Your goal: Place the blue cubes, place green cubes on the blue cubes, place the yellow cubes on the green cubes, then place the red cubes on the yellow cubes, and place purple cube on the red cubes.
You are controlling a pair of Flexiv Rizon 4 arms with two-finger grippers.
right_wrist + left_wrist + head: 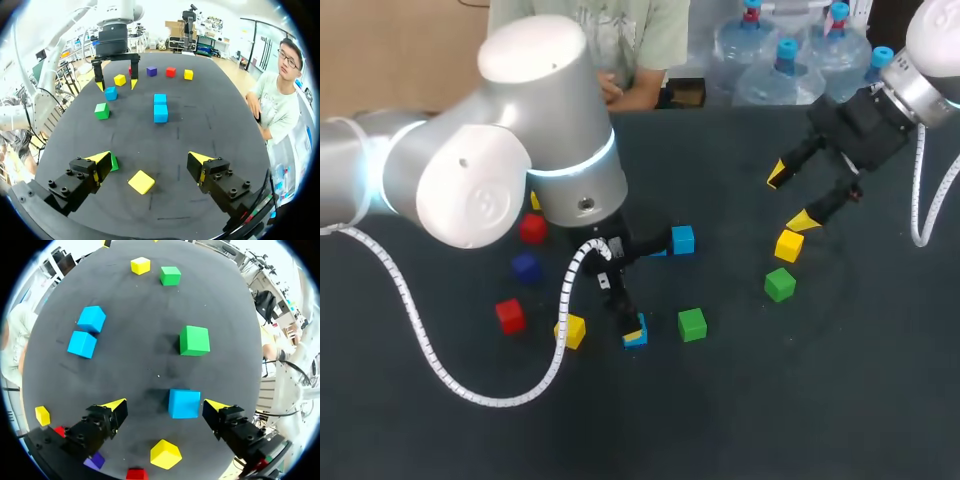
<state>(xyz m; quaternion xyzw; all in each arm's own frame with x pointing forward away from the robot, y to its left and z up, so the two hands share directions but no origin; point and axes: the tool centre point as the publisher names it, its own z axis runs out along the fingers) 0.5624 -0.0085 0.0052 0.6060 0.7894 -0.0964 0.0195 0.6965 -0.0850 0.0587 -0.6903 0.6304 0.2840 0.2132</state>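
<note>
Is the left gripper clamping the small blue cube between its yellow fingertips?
No: the left gripper is open; the small blue cube sits between its fingers with a gap beside it.

Both the left arm (pixel 470 190) and right arm (pixel 920 85) angle downward, jaws spread.

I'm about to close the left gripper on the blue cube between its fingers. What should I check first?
1. Left gripper open: ok.
2. Blue cube between its fingers: ok, but off centre, closer to one finger.
3. Fingers clear of neighbours: ok; the nearest yellow cube and the green cube stand apart from them.
4. Fingertips low enough on the cube: not yet.
5. Right gripper out of the way: ok; it is open over another yellow cube, well apart from the left arm.
</note>
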